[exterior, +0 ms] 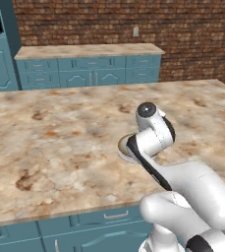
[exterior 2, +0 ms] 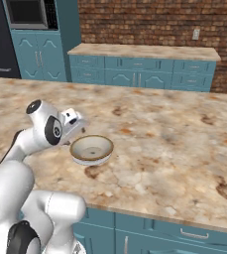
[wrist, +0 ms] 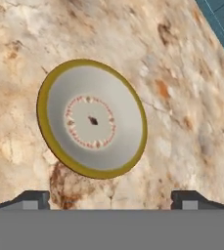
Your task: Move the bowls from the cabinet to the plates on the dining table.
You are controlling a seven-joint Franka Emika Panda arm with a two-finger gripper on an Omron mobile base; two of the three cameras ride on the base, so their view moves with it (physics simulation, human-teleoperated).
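One bowl (exterior 2: 91, 149), cream-white inside with a tan rim, rests upright on the marble dining table (exterior 2: 174, 149), well in from its near edge. From the hand view I look straight down into the bowl (wrist: 91, 119). My gripper (wrist: 111, 200) is open, its fingertips (wrist: 33, 199) wide apart above the bowl's near rim and holding nothing. In the right base view the gripper (exterior 2: 76, 130) hangs just left of and above the bowl. In the left base view my wrist covers most of the bowl (exterior: 123, 145). The plates are hidden and teal cabinets are in view.
Low teal drawer units (exterior 2: 144, 67) with a marble top run along the brick back wall. A tall teal unit with a microwave (exterior 2: 28, 12) stands at the far left. The table's front edge (exterior 2: 159, 213) lies some way past the bowl.
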